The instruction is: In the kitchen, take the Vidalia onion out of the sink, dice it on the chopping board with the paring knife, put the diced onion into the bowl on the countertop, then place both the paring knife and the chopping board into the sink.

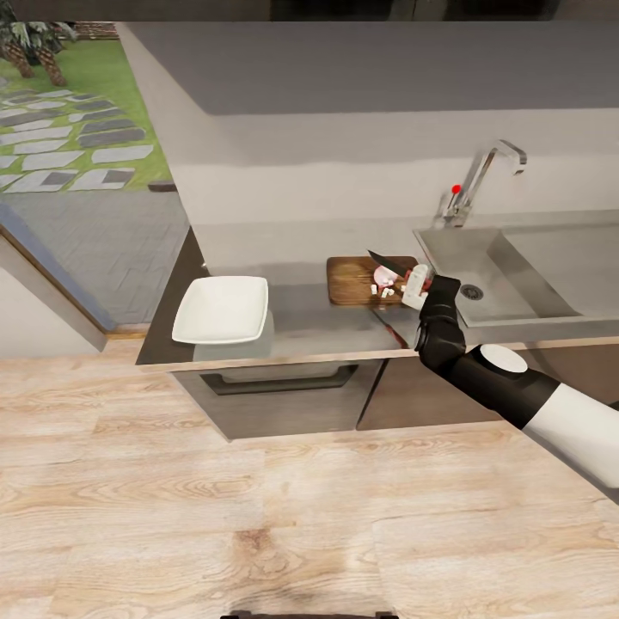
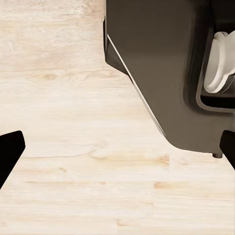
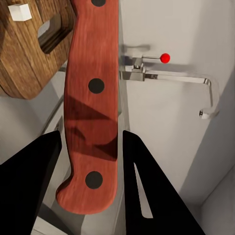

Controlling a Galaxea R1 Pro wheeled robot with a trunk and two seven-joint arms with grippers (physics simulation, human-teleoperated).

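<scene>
The brown chopping board (image 1: 357, 281) lies on the grey countertop (image 1: 309, 331), just left of the sink (image 1: 481, 275). On its right end sit a pink piece of Vidalia onion (image 1: 382, 274) and several small white dice (image 1: 387, 293). My right gripper (image 1: 416, 289) is over that end of the board, shut on the paring knife (image 1: 386, 260), whose dark blade points back and left. In the right wrist view the knife's red handle (image 3: 91, 98) is clamped between the black fingers (image 3: 147, 186), beside the board's slot handle (image 3: 49, 34). The white bowl (image 1: 221, 309) stands at the counter's left end. The left gripper (image 2: 117, 152) hangs open above the wooden floor.
A chrome tap (image 1: 483, 174) with a red dot stands behind the sink, against the grey wall. Dark cabinet fronts (image 1: 284, 400) run below the counter's pale edge. To the left, an opening shows a paved yard (image 1: 86, 155). A dark body (image 2: 161, 68) rises from the floor by the left gripper.
</scene>
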